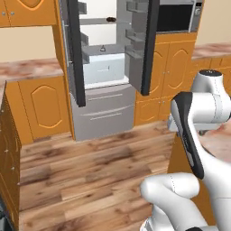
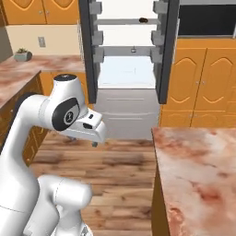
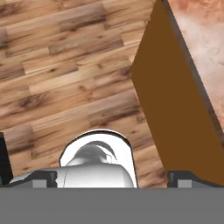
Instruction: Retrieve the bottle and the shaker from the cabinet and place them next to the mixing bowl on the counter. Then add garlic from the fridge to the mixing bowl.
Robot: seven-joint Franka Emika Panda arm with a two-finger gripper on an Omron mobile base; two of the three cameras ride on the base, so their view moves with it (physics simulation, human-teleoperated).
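Gripper [image 3: 112, 177] spread wide, empty, above bare floor [image 3: 65, 65] beside counter edge [image 3: 175, 43].

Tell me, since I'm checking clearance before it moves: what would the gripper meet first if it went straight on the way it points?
Probably the wooden floor: the open gripper points down at it. The counter's brown side stands close beside that line.

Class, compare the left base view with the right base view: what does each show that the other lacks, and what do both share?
Left base view alone: the microwave beside the fridge. Right base view alone: a small potted plant and a wall outlet above the left counter. Both: the fridge with its doors open, a small dark item on its upper shelf, and the wooden floor.
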